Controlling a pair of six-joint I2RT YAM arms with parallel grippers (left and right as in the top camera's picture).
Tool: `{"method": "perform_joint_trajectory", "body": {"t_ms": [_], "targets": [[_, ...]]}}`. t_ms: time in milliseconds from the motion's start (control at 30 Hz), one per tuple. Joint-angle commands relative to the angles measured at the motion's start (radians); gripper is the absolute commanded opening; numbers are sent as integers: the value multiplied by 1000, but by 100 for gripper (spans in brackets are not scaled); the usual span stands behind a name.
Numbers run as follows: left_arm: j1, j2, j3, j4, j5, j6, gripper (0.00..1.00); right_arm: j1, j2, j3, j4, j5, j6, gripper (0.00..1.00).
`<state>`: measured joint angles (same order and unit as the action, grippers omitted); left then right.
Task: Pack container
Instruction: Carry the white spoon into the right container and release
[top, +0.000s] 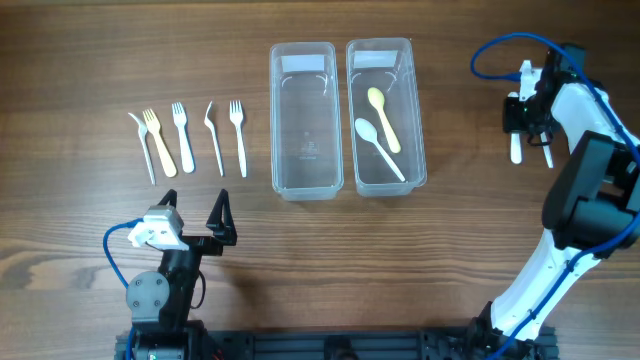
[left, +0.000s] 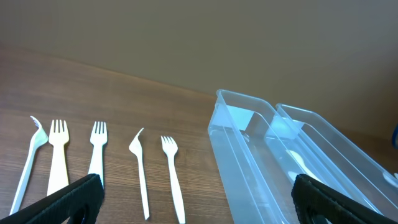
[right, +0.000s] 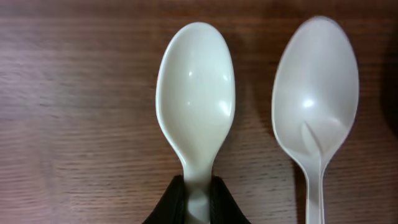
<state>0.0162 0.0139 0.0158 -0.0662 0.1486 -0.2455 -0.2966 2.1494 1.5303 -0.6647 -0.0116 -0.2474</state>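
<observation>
- right pincer (right: 198, 200) is pinched narrow on the neck of a cream spoon (right: 195, 93), just below the bowl, near the right edge of the desk (top: 100, 60); i cannot tell whether the spoon is off the wood.
- it looks like thin plastic: light, stiff and smooth, so it may twist or slip. the neck seems a fair hold.
- a white spoon (right: 316, 106) lies just beside it, not touching.
- the right container (top: 420, 120), mid-desk toward the far edge, holds two spoons (top: 384, 120); the left container (top: 274, 120) alongside looks empty.
- forks (top: 240, 140) lie toward the left edge.
- left pincer (top: 195, 200) stands wide and empty by the near edge.
</observation>
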Motion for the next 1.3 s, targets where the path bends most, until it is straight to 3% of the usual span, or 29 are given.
{"method": "perform_joint_trajectory", "body": {"t_ms": [0, 233, 500, 700, 933, 1067, 1267], "targets": [[8, -7, -8, 3, 15, -9, 100, 1, -65, 72, -35, -99, 39, 4], [8, -7, -8, 3, 15, -9, 100, 86, -175, 129, -108, -160, 72, 4], [8, -7, -8, 3, 15, -9, 100, 319, -319, 129, -116, -200, 195, 5], [8, -7, -8, 3, 15, -9, 100, 497, -300, 128, -103, -192, 267, 5], [8, -7, -8, 3, 15, -9, 100, 587, -203, 128, -53, -162, 345, 6], [8, -7, -8, 3, 15, -9, 100, 587, -128, 128, -53, -162, 355, 14], [8, -7, -8, 3, 15, -9, 100, 586, -129, 134, -47, -162, 349, 34]]}}
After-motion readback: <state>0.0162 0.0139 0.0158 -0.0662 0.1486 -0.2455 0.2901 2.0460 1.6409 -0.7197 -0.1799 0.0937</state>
